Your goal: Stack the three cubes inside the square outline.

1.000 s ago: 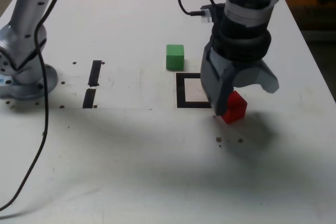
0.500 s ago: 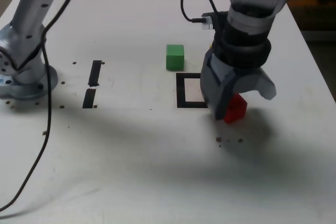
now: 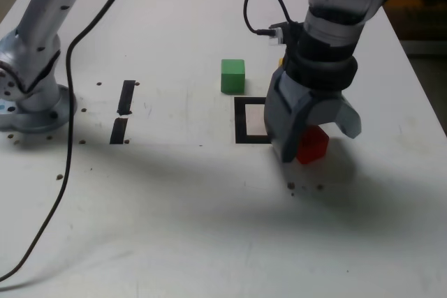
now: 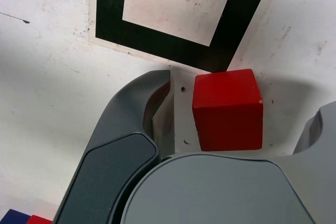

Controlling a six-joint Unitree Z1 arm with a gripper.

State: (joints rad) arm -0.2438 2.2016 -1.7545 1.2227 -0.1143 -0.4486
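Jaws apart on my gripper (image 4: 239, 114), nothing clamped; red cube (image 4: 228, 111) between the fingers on the desk (image 3: 174, 207), just outside a corner of the square outline (image 4: 152, 40). Green cube (image 3: 232, 77) on the desk, near the outline, beyond its far edge in the exterior view. Yellow cube (image 3: 281, 62): only a sliver visible past my wrist. Two short black tape strips (image 3: 122, 113) lie close together, toward the exterior view's left.
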